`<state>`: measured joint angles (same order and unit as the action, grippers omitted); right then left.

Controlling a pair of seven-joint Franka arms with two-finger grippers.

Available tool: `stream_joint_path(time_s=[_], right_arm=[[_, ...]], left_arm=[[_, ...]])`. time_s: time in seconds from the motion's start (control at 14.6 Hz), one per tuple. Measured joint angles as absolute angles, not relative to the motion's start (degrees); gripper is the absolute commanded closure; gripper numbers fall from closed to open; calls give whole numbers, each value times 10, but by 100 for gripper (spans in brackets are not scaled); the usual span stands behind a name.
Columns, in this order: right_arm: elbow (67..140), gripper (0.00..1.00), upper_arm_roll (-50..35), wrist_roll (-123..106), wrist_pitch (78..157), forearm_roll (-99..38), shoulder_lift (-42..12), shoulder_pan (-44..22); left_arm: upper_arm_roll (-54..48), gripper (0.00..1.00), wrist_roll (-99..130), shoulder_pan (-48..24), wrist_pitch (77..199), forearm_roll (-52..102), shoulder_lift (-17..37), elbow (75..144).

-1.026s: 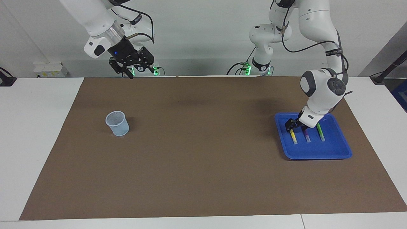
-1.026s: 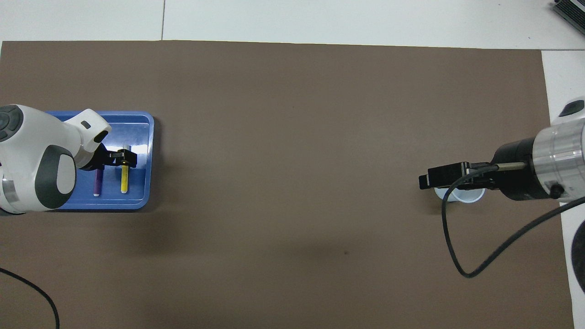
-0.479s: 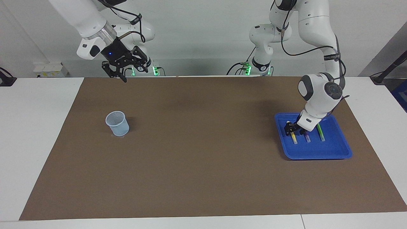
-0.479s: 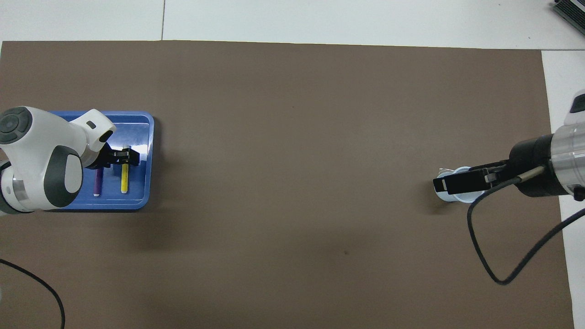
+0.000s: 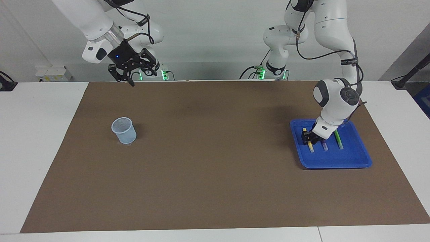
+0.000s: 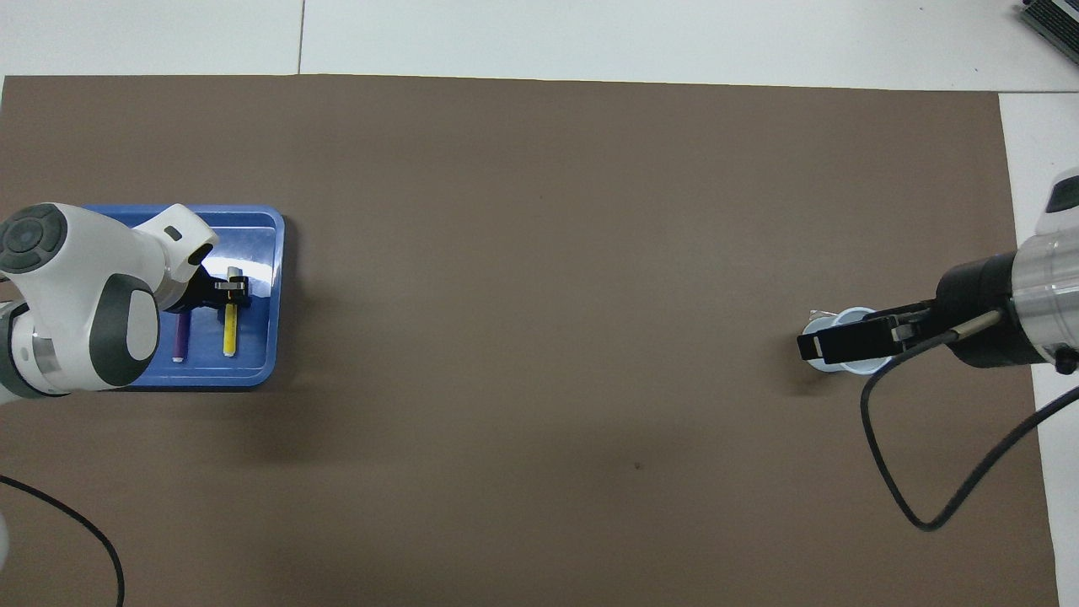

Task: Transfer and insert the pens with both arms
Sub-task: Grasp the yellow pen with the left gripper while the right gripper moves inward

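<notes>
Three pens lie side by side in a blue tray (image 5: 336, 162) (image 6: 253, 376) at the left arm's end of the mat. My left gripper (image 5: 307, 137) (image 6: 233, 288) is down in the tray, its fingers closing on the yellow pen (image 5: 311, 147) (image 6: 228, 337), which still lies flat. Beside it lie the purple pen (image 5: 324, 146) (image 6: 179, 337) and the green pen (image 5: 339, 139); in the overhead view the arm hides the green one. My right gripper (image 5: 126, 80) (image 6: 807, 346) hangs open and empty, high over the mat at the right arm's end.
A pale blue mesh cup (image 5: 123, 130) (image 6: 860, 367) stands upright on the brown mat (image 5: 215, 151) at the right arm's end; seen from above, the right gripper overlaps it. My two arms, with green lights at their bases, stand at the robots' edge of the table.
The left gripper's fingers have closed in on the yellow pen. The right gripper moved slightly toward its own end of the table, then held still.
</notes>
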<state>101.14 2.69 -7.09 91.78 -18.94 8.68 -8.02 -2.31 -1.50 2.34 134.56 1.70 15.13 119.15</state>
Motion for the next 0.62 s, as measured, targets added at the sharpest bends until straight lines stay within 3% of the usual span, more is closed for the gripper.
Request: stream_joint_path(time_s=[0.62], right_arm=[[1021,0,18,-47,933,-189,87,-100]], left_arm=[[-23,100,-12,18,1324,18,150,1185]])
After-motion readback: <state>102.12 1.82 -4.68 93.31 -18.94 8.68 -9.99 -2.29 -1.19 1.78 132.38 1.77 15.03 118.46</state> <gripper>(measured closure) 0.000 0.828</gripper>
